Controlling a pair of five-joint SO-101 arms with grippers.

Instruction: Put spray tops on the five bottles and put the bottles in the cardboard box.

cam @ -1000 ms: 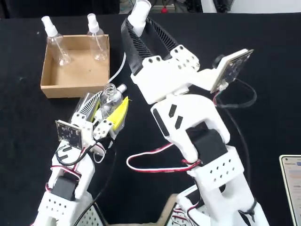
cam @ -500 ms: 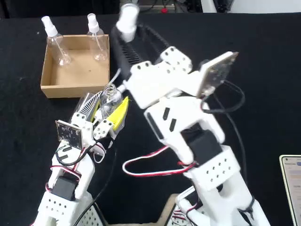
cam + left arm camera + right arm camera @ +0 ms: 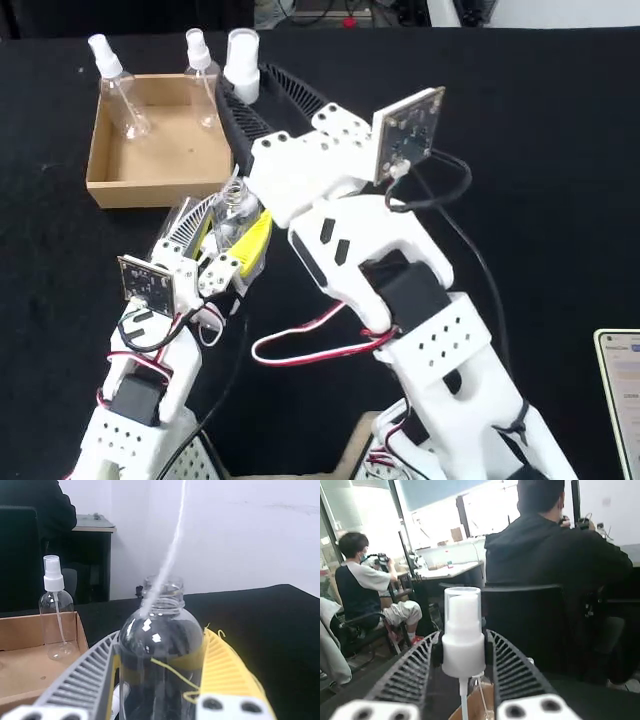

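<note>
My left gripper (image 3: pixel 228 228) is shut on an uncapped clear bottle (image 3: pixel 235 212), held upright just in front of the cardboard box (image 3: pixel 110 170). In the left wrist view the bottle (image 3: pixel 161 660) sits between the grey and yellow fingers, its neck open. My right gripper (image 3: pixel 252 92) is shut on a white spray top (image 3: pixel 241 64), raised above the bottle with its thin dip tube (image 3: pixel 165 570) hanging down to the bottle's mouth. The spray top (image 3: pixel 462 632) stands between the black ribbed fingers in the right wrist view. Two capped bottles (image 3: pixel 112 85) (image 3: pixel 205 78) stand at the box's far side.
The black table (image 3: pixel 560 200) spreads to the right of the arms. A phone or tablet (image 3: pixel 620 390) lies at the right edge. Red and white cables (image 3: pixel 310 350) loop between the arm bases.
My right arm has swung left and lowered, carrying the spray top from beyond the box's right side to over the held bottle. The left arm has stayed still.
</note>
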